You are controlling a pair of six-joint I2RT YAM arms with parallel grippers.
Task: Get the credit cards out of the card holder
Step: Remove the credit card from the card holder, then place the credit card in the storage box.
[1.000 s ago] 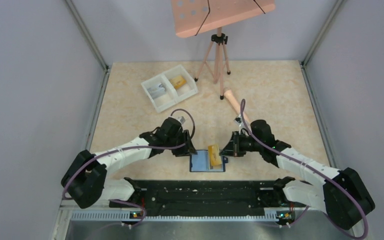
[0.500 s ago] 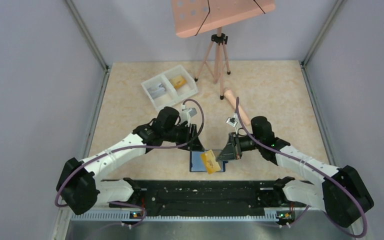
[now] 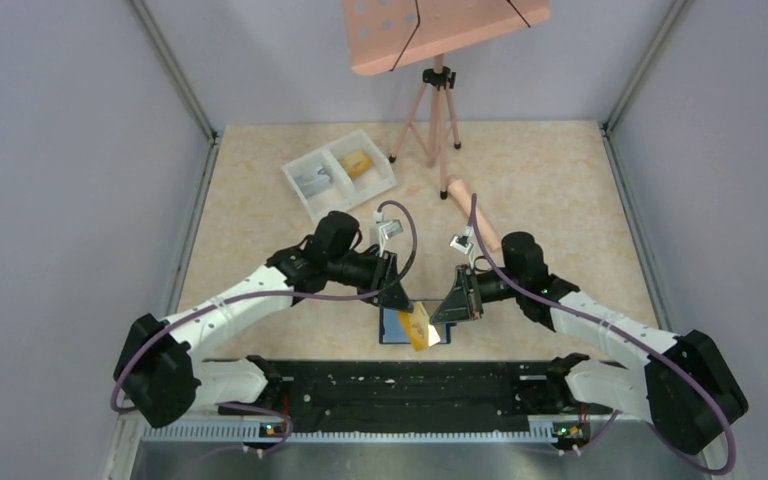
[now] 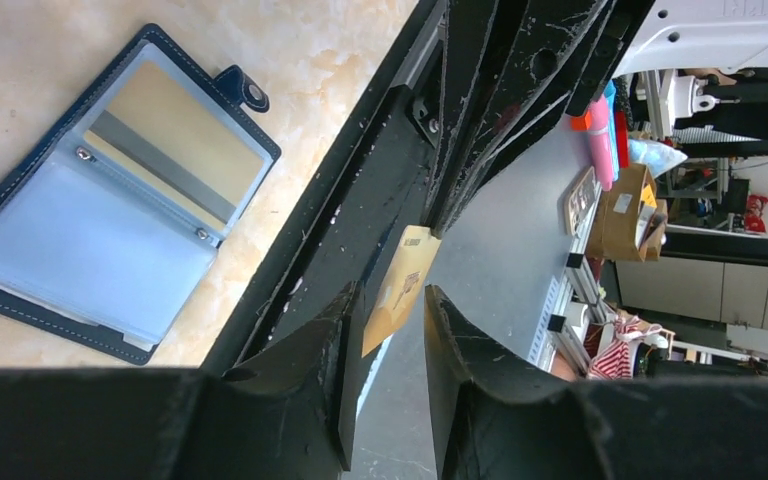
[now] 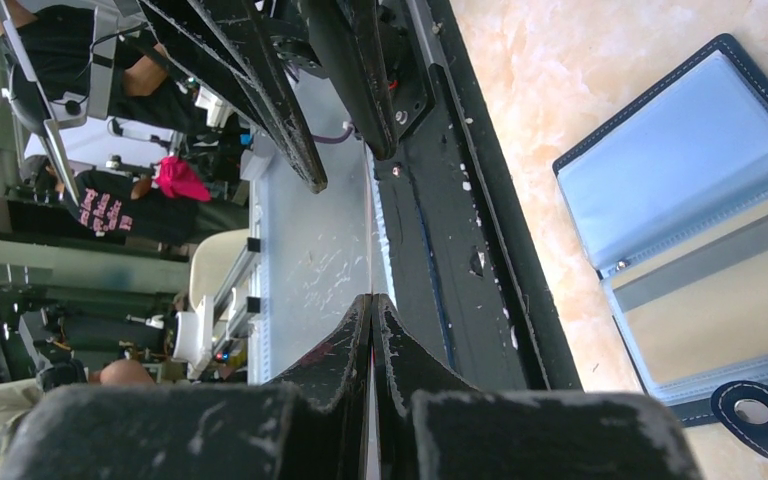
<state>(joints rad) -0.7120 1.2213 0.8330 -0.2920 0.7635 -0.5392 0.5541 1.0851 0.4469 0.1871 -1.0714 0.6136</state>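
Mid-air handoff here. The right tool (image 5: pixel 372 305) is clenched on one end of a yellow card (image 4: pixel 400 290). The left tool (image 4: pixel 392 295) has its jaws either side of the free end but isn't pinching, since there's a visible gap on one side.

The holder (image 4: pixel 90 240) lies open and flat at 6 o'clock on the bench (image 3: pixel 560 180), under both tools and just beside the black rail (image 3: pixel 410 380).

To do this well, I'd centre the card between the left pads and close square on its flat faces. Only then let the right one go, because a skewed pinch on thin plastic will probably flick it.

Room-wise, the rail hems in 6 o'clock. The run to the tray (image 3: pixel 305 165) at 11, my guess for the drop, is open bench. The tripod (image 3: pixel 438 110) at 12 stands near the tray's 3 o'clock side, so I'd come in from 9.
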